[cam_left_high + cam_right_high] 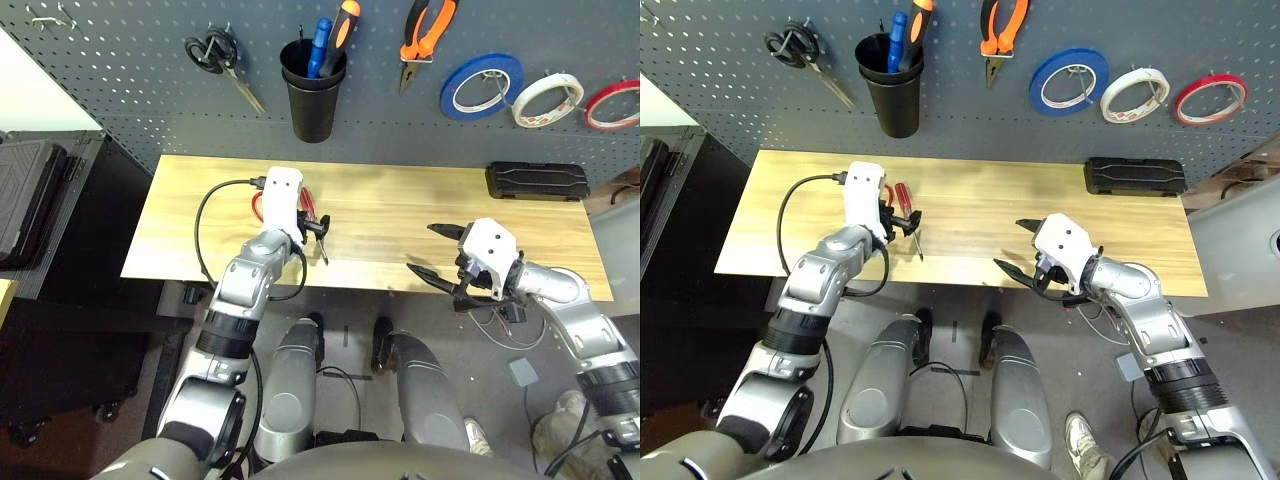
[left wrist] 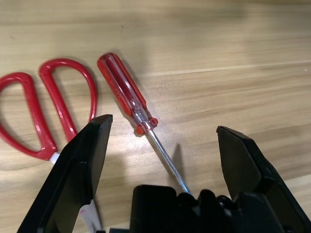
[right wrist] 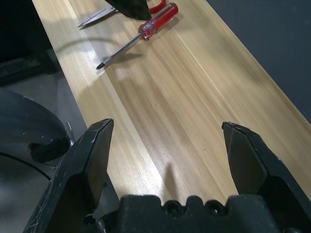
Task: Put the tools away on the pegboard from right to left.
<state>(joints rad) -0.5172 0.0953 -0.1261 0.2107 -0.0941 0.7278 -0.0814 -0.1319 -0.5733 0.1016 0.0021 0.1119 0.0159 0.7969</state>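
Under the left gripper, a clear-red-handled screwdriver lies flat.

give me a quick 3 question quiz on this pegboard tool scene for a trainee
1. True or false: the slim red-handled screwdriver is already on the dark grey pegboard.
2. Which task tool hangs between the blue tape roll and the red tape roll?
A. white tape roll
B. red-handled scissors
C. orange-and-black-handled pliers
3. Fill in: the left gripper, fingers open, hovers over the ______.

Key
1. False; it lies on the light wooden table.
2. A
3. Screwdriver, beside the scissors.
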